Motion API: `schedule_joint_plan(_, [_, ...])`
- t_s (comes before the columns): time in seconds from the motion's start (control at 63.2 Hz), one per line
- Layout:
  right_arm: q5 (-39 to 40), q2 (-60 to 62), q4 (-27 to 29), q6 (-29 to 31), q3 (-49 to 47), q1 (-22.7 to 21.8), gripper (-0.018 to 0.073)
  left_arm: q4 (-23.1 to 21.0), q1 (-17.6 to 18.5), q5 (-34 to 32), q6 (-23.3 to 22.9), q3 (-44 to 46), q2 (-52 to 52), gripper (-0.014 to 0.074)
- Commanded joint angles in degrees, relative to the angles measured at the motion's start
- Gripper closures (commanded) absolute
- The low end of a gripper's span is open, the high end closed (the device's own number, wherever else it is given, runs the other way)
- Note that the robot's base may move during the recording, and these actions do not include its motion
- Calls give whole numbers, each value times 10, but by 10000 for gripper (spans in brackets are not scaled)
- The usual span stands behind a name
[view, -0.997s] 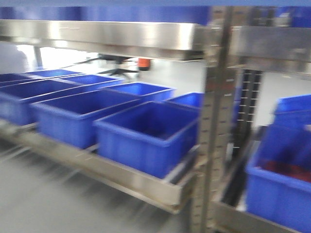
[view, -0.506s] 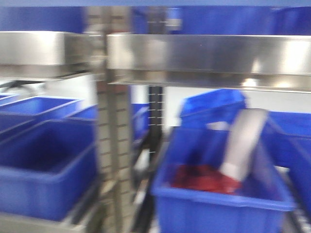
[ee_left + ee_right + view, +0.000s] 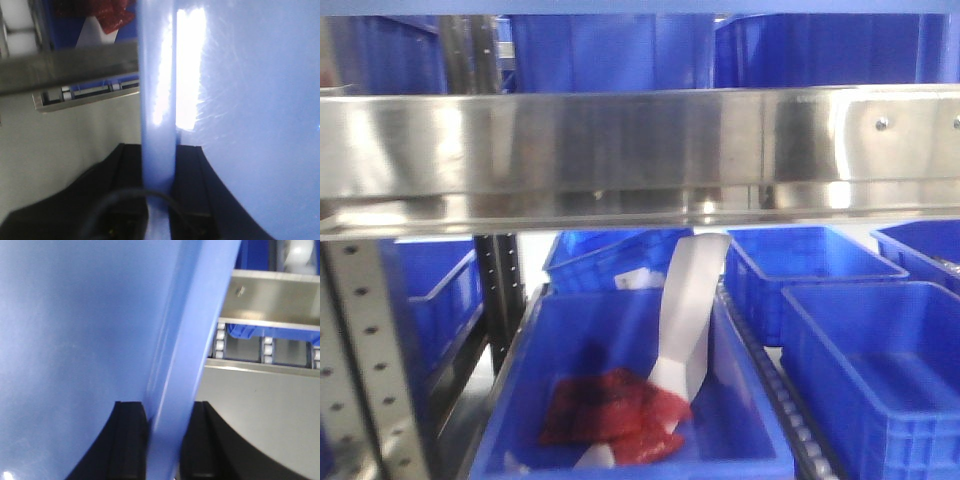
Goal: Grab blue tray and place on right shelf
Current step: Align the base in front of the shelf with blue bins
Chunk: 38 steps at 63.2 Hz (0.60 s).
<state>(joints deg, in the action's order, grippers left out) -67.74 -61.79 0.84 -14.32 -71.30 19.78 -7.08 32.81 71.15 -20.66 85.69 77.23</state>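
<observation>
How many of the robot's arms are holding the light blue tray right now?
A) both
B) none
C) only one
A: in the left wrist view and in the right wrist view alike, the black jaws stand one on each side of the rim of the tray, pinching it between them.

Blue tray [image 3: 250,125] gripped on edge near the steel right shelf [image 3: 640,150]

The glossy pale periwinkle tray fills the right of the left wrist view and the left of the right wrist view (glare streaks its surface). Its flared rim is pinched between the black fingers of the left gripper [image 3: 159,147] and the right gripper [image 3: 167,405]. The shelf's broad reflective lip spans the upper half of the front view, with a perforated upright at lower left.
</observation>
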Motion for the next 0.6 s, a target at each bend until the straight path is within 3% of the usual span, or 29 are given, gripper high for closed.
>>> schedule_joint_plan(0.0, [17,11,-31,17,-15,-2,503,16,-1,55,5,17,-19,644])
schedule_joint_plan(0.586, [17,11,-31,17,-15,-2,503,16,-1,55,5,17,-19,644])
